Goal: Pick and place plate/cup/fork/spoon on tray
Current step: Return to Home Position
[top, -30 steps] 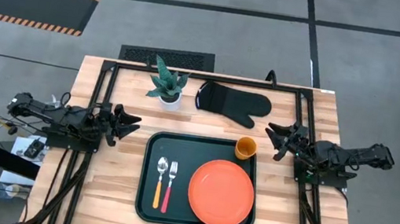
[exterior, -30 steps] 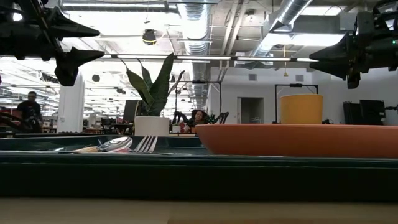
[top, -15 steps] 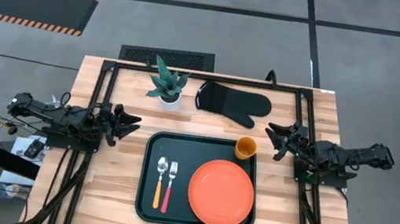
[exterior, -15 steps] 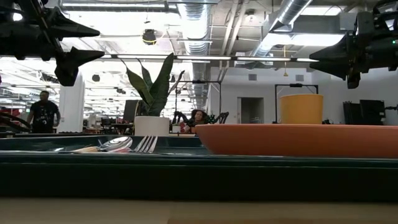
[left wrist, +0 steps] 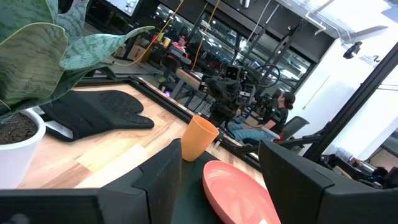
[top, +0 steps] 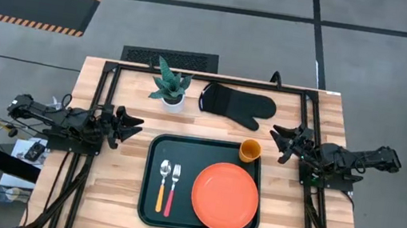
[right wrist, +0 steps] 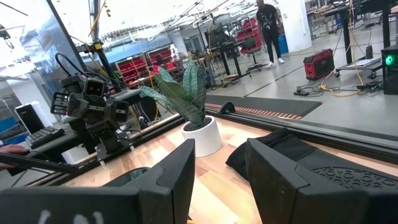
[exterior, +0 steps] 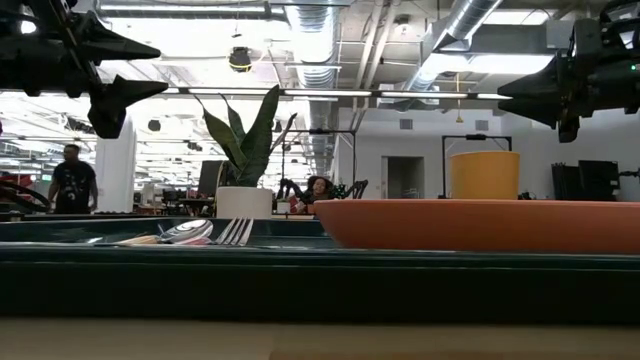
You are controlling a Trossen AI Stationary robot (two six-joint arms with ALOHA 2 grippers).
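At the lower centre of the overhead frame, the tray (top: 191, 148) held everything the task named. The plate (top: 225, 196) filled its right half, and the cup (top: 250, 150) stood upright in its upper right corner, just beside the plate's rim. The spoon (top: 162, 186) and fork (top: 173, 189) lay side by side on its left, spoon outermost. Nothing looked left to carry. The left claw (top: 137, 124) hovered off the tray's left edge above the table (top: 98, 195), fingers spread and empty. The right claw (top: 276, 143) hovered off the upper right corner, likewise spread and empty. Not even the arms' retreat to rest seemed outstanding.
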